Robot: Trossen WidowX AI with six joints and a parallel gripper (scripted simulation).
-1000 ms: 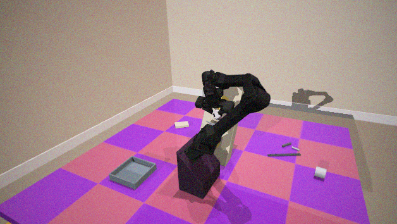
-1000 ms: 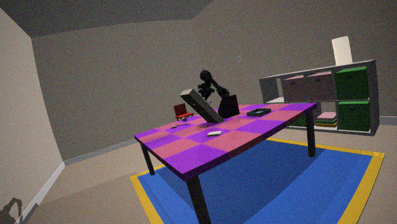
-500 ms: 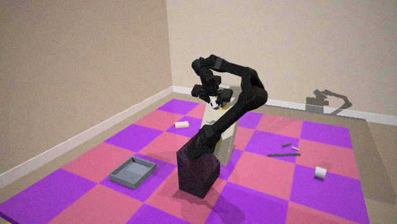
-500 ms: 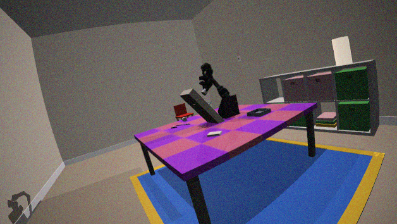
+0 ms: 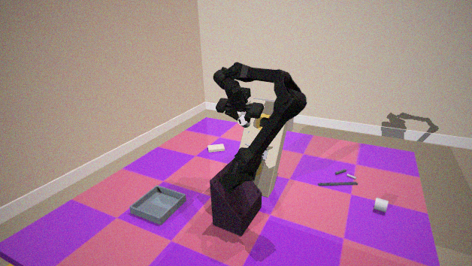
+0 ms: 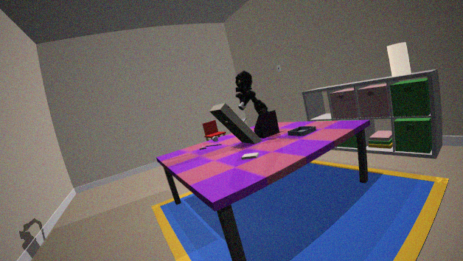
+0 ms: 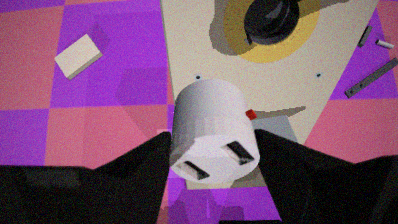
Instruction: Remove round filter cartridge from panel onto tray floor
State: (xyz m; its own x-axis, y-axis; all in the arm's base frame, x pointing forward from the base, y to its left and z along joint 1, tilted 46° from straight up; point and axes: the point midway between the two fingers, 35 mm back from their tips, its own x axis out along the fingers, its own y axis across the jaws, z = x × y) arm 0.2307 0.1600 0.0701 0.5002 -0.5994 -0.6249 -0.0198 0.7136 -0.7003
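Observation:
My gripper (image 7: 212, 138) (image 5: 243, 117) is shut on the white round filter cartridge (image 7: 212, 125) (image 5: 243, 120) (image 6: 242, 105). The cartridge's face with its two dark slots points at the wrist camera, and a small red mark sits on its side. It is held clear of the slanted beige service panel (image 7: 280, 85) (image 5: 273, 161) (image 6: 236, 123). The panel's dark round socket with a yellow ring (image 7: 300, 40) stands open beyond the cartridge. The grey tray (image 5: 144, 214) (image 6: 301, 130) sits on the table to the left of the robot base, apart from the gripper.
A beige block (image 5: 216, 148) (image 7: 77, 56) (image 6: 250, 155) lies left of the panel. Dark rods (image 5: 337, 183) (image 7: 372, 77), a small white peg (image 5: 351, 176) and a white cylinder (image 5: 381, 204) lie to the right. The robot base (image 5: 234, 207) stands in front of the panel.

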